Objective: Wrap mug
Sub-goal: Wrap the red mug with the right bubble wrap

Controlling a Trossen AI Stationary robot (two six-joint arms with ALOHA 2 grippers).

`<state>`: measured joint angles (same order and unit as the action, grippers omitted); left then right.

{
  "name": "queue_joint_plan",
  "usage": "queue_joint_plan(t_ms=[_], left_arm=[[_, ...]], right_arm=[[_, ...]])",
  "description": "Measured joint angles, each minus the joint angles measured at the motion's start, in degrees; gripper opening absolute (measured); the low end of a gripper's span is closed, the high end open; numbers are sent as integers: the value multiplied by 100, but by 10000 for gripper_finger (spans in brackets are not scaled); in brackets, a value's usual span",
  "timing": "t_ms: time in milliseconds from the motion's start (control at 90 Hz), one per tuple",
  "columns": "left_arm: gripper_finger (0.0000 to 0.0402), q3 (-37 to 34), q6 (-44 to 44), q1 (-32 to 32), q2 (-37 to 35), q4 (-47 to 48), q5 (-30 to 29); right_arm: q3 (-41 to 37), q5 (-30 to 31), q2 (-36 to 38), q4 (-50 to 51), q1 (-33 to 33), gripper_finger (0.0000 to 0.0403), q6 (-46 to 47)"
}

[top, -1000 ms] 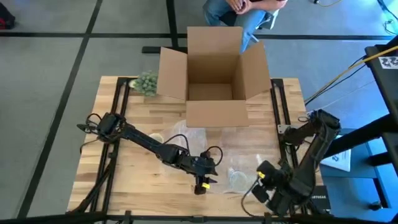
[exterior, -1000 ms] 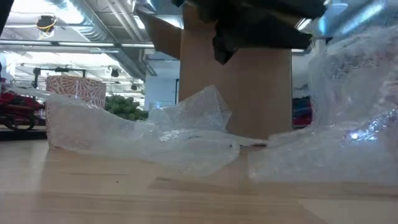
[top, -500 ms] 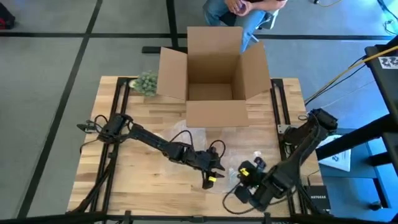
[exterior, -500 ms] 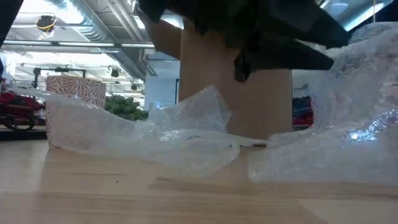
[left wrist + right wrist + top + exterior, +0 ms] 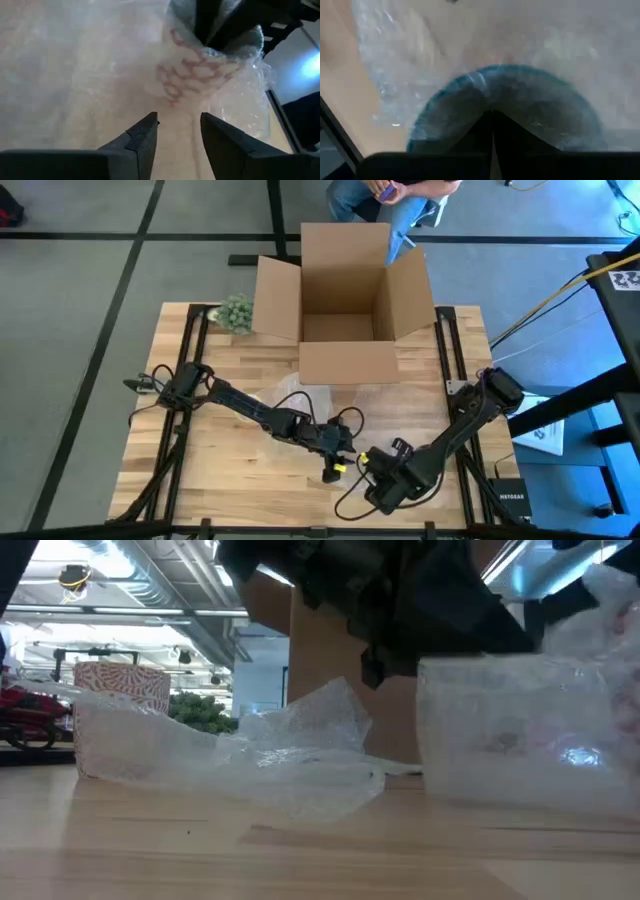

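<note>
We see the right gripper [image 5: 492, 145] closed in the mug's mouth inside bubble wrap [image 5: 250, 755]; left gripper [image 5: 177, 132] open beside it.

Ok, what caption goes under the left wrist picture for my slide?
Left fingers open on a patterned mug in bubble wrap; right fingers inside its mouth.

2 dark jointed arms, looped black cables, yellow tags near each tool.
</note>
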<state>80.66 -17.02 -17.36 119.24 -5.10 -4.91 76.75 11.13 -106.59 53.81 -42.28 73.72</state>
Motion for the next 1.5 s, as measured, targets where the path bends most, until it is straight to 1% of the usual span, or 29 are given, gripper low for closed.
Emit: queue_joint_plan(t_ms=[67,167,222,278,344,456,533,700,878,956,1167,1322,1500], left_arm=[[134,0,96,23,-2,-1,-189],[134,0,295,97,47,9,-641],[134,0,355,152,109,-14,-714],[134,0,360,199,220,-180,-627],[134,-12,362,236,310,-400,-324],[134,-11,325,221,399,-1209,392],[134,-9,286,140,403,-1673,594],[134,-3,363,-12,398,-2363,568],[134,2,354,-31,535,-2501,566],[134,10,354,-31,671,-2518,536],[134,28,392,-48,774,-2503,503],[134,20,409,-76,756,-2506,466],[134,17,409,-77,756,-2507,457]], right_arm=[[0,-23,-11,-50,0,1,-56],[-4,36,-11,-112,0,1,-73],[-4,90,-11,-125,0,0,-75],[-4,112,-11,-126,-2,1,-76],[-4,158,-13,-132,-4,1,-96],[-7,343,-15,-139,-7,1,-101],[-7,428,-15,-149,-7,1,-117],[-11,493,-17,-198,-7,1,-152],[-19,570,-22,-387,-11,1,-372],[-17,690,-22,-458,-17,0,-379],[26,713,-2,-414,-15,1,-377],[285,690,174,-28,-13,1,-379],[732,672,413,812,-152,1,-364]])
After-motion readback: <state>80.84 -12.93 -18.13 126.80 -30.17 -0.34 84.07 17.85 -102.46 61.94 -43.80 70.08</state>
